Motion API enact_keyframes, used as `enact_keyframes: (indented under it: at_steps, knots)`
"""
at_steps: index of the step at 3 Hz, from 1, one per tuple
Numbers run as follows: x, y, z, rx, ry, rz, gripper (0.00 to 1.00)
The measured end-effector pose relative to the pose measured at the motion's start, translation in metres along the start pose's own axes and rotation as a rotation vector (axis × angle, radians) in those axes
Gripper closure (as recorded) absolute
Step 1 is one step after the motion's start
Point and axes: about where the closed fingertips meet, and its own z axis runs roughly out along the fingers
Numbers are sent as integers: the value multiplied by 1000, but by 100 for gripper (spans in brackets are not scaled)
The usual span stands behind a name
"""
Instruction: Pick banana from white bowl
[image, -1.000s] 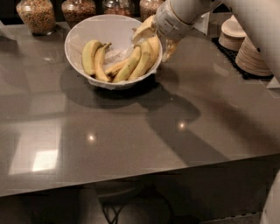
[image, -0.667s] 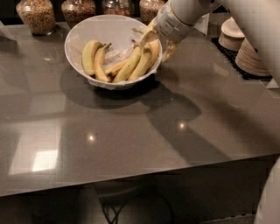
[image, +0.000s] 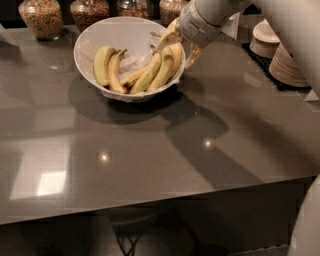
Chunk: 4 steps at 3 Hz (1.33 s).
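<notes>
The white bowl (image: 82, 42), lined with crumpled paper, stands at the back of the dark table. It holds several bananas. Three long slim bananas lie at its right side, and the rightmost long banana (image: 166, 69) is nearest my gripper. A shorter plump pair (image: 103, 65) lies at the left, and a small thin banana (image: 131, 78) lies low in the middle. My gripper (image: 176, 51) is at the bowl's right rim. It is open, with one finger (image: 165, 40) inside the bowl over the long bananas and the other outside the rim. It holds nothing.
Glass jars (image: 42, 17) of grain stand along the back edge behind the bowl. Stacked cream plates and small bowls (image: 287, 62) sit at the right on a dark mat. My arm's shadow falls across the table in front of the bowl.
The gripper has stayed at the bowl's right rim, shifting only slightly. The bananas and the bowl have not moved.
</notes>
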Motion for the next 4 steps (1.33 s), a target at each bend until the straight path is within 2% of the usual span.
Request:
enact_keyframes:
  at_steps: [2,3,4]
  knots:
    - [-1,3,-18,-34,18,-6,31]
    - [-2,4,-26,-48,25,-7,30]
    - [-2,5,-27,-49,27,-6,36]
